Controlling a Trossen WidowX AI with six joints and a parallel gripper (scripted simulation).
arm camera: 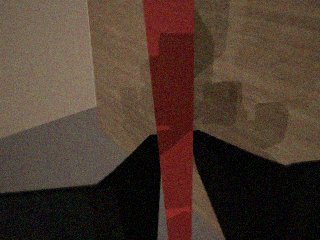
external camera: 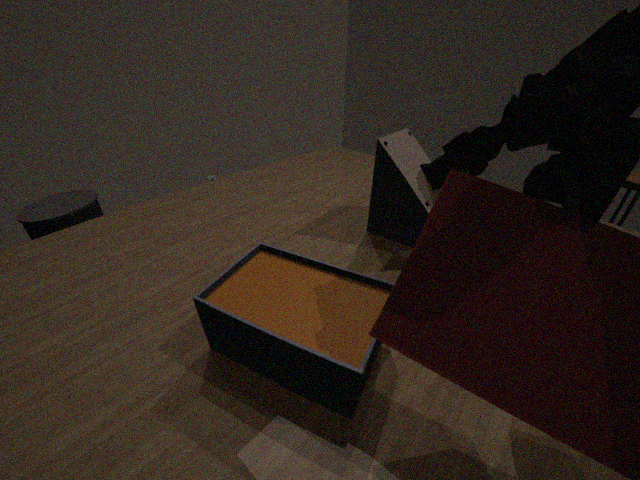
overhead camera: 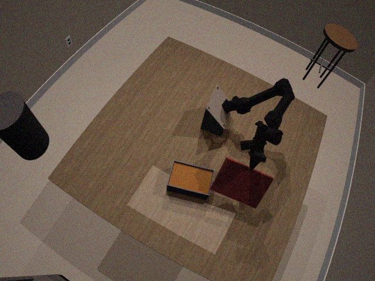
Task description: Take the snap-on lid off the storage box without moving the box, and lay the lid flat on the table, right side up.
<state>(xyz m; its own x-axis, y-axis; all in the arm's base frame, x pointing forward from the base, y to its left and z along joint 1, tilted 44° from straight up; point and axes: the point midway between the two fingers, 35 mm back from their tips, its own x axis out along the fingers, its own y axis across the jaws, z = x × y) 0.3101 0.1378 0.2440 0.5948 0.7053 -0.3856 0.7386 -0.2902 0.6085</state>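
Observation:
The storage box [overhead camera: 188, 192] [external camera: 279, 351] stands open on the table, dark-walled with an orange inside. The dark red lid [overhead camera: 242, 184] [external camera: 516, 310] is off the box, in the air to its right in the top view, and tilted. My gripper [overhead camera: 252, 168] [arm camera: 174, 140] is shut on one edge of the lid, which shows as a red strip between the fingers in the wrist view. In the exterior view the lid hides the fingertips and overlaps the box's right corner. The lid's underside is hidden.
The table [overhead camera: 136, 120] [external camera: 103, 310] has a pale patch [overhead camera: 181, 223] around and in front of the box. A wedge-shaped block [overhead camera: 212, 123] [external camera: 392, 206] with a light sloping face stands at the arm's base. A stool [overhead camera: 338, 36] and a dark cylinder [overhead camera: 27, 136] stand beyond the table.

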